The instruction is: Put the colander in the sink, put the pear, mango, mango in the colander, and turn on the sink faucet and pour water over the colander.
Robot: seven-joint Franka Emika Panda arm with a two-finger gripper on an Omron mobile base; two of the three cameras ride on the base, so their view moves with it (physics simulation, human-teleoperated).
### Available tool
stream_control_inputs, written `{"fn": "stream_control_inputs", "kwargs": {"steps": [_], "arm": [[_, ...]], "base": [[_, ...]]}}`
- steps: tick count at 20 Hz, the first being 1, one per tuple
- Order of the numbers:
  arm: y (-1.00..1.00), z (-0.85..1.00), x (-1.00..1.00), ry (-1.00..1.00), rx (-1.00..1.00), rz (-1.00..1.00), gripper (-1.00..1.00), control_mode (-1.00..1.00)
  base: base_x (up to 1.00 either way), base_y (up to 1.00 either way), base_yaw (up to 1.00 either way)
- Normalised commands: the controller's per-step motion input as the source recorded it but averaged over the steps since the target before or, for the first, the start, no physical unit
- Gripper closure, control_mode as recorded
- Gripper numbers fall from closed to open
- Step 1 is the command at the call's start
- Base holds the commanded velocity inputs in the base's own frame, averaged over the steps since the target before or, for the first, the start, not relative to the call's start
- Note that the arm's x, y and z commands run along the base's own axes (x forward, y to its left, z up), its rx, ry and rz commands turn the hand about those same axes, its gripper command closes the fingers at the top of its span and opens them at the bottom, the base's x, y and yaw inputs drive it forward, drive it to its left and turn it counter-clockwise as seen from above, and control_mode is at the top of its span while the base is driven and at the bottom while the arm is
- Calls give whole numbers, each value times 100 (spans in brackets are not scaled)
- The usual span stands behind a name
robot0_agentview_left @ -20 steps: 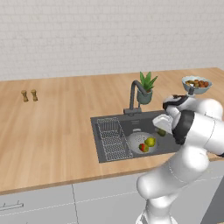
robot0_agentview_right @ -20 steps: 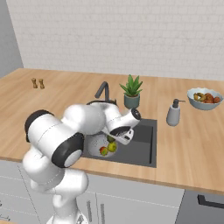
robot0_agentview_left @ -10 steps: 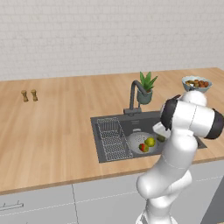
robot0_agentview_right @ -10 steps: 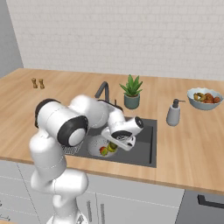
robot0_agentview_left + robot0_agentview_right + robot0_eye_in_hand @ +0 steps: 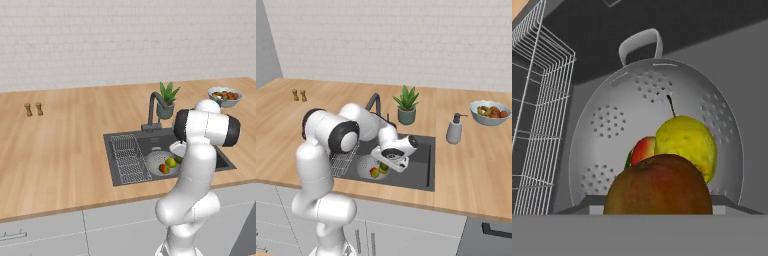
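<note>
1 arm bent low, gripper (image 5: 387,166) over colander (image 5: 367,167), holding mango (image 5: 658,185)

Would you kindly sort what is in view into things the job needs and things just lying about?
Needed: round light-grey metal colander, yellow-green pear, red-green mango, reddish-brown mango, dark grey sink, dark angular faucet.

Lying about: potted green plant, grey soap dispenser, pale fruit bowl, two small brown shakers.

Wall: white brick (image 5: 125,40) ran behind the whole desk.
Desk: a light wooden top (image 5: 60,145), evenly lit.
Cabinets: pale grey fronts (image 5: 45,232) below, several with bar handles (image 5: 11,236).
Side wall: plain grey (image 5: 265,45) at the left of the right base view.
Potted plant: green, in a grey pot (image 5: 406,104), on the desk.
</note>
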Motion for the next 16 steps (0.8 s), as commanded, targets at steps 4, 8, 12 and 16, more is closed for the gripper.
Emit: {"fn": "stream_control_inputs", "kwargs": {"steps": [4, 8, 12, 16], "arm": [[14, -39, 12, 0, -5, -1, 100, -100], [0, -19, 11, 0, 0, 0, 100, -100], [0, 0, 0, 0, 0, 0, 100, -100], [0, 0, 0, 0, 0, 0, -100, -100]], "base": [[0, 0, 0], [0, 0, 0], [0, 0, 0], [0, 0, 0]]}}
